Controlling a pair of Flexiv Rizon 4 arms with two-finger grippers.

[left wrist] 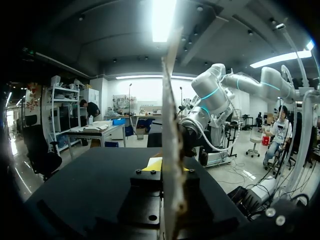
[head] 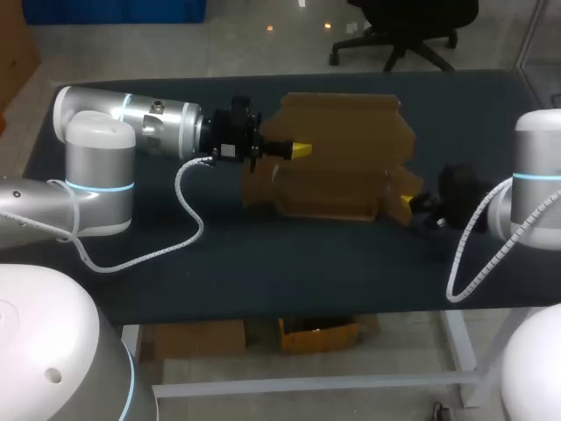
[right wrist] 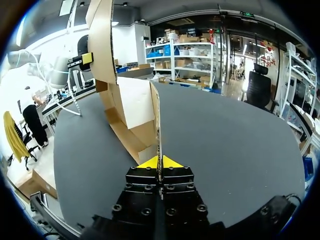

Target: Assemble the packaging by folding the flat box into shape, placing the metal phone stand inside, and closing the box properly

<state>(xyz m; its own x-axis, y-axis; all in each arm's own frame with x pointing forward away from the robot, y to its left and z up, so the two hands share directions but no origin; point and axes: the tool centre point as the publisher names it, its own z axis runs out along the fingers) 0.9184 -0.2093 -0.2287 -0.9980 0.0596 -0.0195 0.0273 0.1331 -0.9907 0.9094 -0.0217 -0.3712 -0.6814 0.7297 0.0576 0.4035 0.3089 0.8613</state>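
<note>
A flat brown cardboard box (head: 337, 158) hangs over the dark table, held between my two grippers. My left gripper (head: 296, 150) is shut on the box's left edge. In the left wrist view the box (left wrist: 171, 150) stands edge-on between the yellow tips (left wrist: 159, 164). My right gripper (head: 407, 203) is shut on a flap at the box's lower right corner. In the right wrist view that flap (right wrist: 158, 125) runs straight out from the shut gripper (right wrist: 160, 163), with my left gripper (right wrist: 86, 58) at the box's far end. No metal phone stand is in view.
The dark table top (head: 289, 263) spreads under and in front of the box. A white coiled cable (head: 188, 224) loops down from my left wrist onto the table. Another cable (head: 469, 250) hangs from my right arm near the table's front right edge.
</note>
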